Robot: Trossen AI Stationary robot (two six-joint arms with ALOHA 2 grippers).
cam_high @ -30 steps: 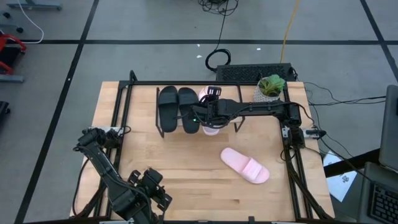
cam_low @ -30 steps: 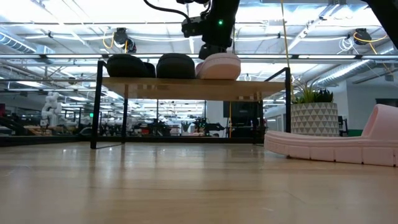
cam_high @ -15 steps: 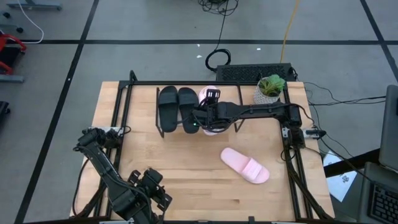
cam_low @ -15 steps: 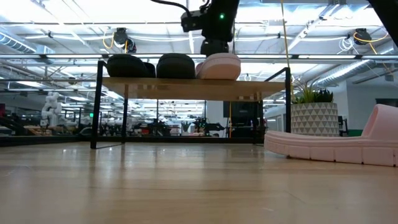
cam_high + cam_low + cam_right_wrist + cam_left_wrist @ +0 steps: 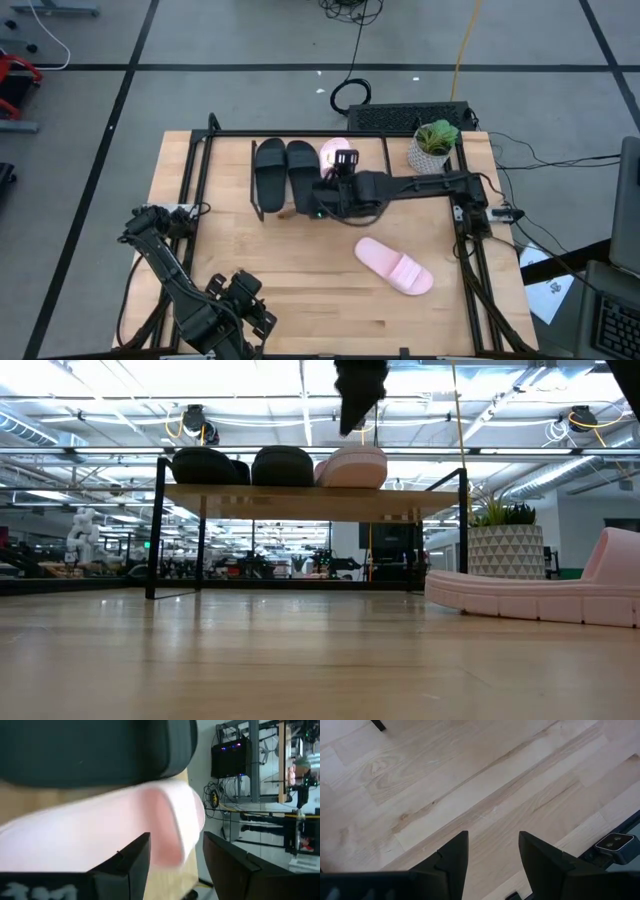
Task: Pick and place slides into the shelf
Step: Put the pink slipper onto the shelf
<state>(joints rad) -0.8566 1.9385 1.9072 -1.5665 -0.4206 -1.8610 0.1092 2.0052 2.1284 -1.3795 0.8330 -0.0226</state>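
Nearest you, the left gripper [image 5: 243,302] is parked at the desk's [image 5: 300,290] front left, its jaws apart over bare wood and holding nothing; same as a second ago.

Mid-desk, one pink slide [image 5: 394,266] lies loose on the wood, right of centre. You see its full outline only from above; the low view cuts it off at the frame edge [image 5: 545,592].

Farther back, the shelf [image 5: 300,500] carries two black slides [image 5: 285,172] side by side and a second pink slide [image 5: 352,465] next to them on the right.

Change since a second ago: the right gripper [image 5: 346,164] was down against that pink slide; now it has lifted and drawn back toward the near edge of the shelf. Low view shows only its dark tip [image 5: 358,390] hanging above the slide, clear of it. Right wrist view shows the jaws apart, with the slide [image 5: 110,835] blurred just beyond them, not clamped. From above, the arm hides most of that slide.
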